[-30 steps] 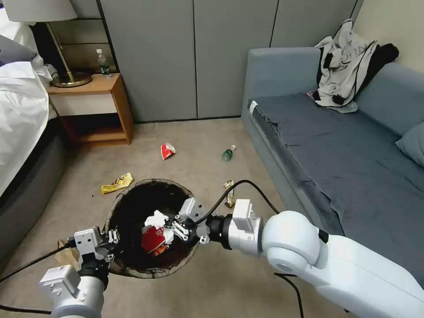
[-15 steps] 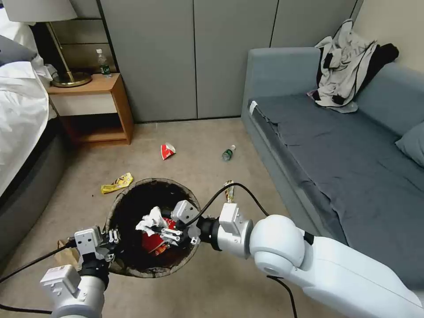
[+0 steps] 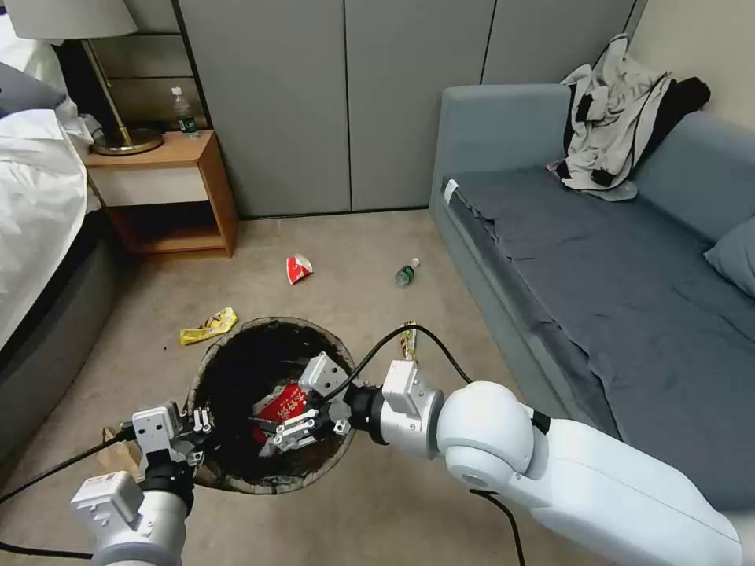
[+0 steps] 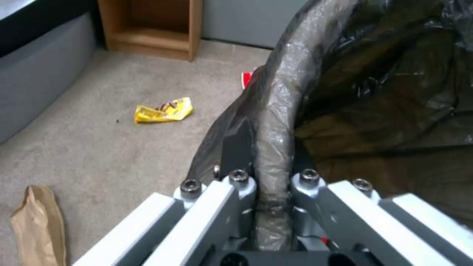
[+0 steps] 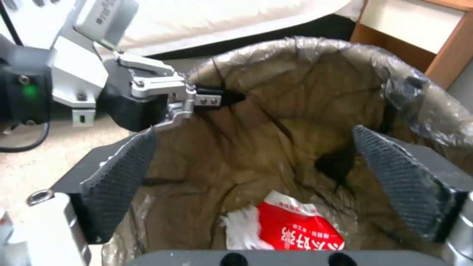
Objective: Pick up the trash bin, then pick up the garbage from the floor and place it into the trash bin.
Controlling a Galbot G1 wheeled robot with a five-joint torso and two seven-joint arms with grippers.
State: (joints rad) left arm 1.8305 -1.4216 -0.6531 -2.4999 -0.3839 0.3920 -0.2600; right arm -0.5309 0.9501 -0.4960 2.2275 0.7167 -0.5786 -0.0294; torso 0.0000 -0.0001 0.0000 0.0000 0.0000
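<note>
**Inspector:** Dark crinkled plastic lines the trash bin. The left hand stays clamped on its rolled rim, holding it above the carpet.

**Assistant:** And the right hand?

**Inspector:** Inside the mouth, pads spread wide, empty. A second ago it held white tissue there; now tissue and a glossy red carton lie at the bottom. That drop looks complete.

**Assistant:** Remaining?

**Inspector:** Yellow wrapper, second carton, clear bottle, flat brown paper bag, all on the floor.
</note>
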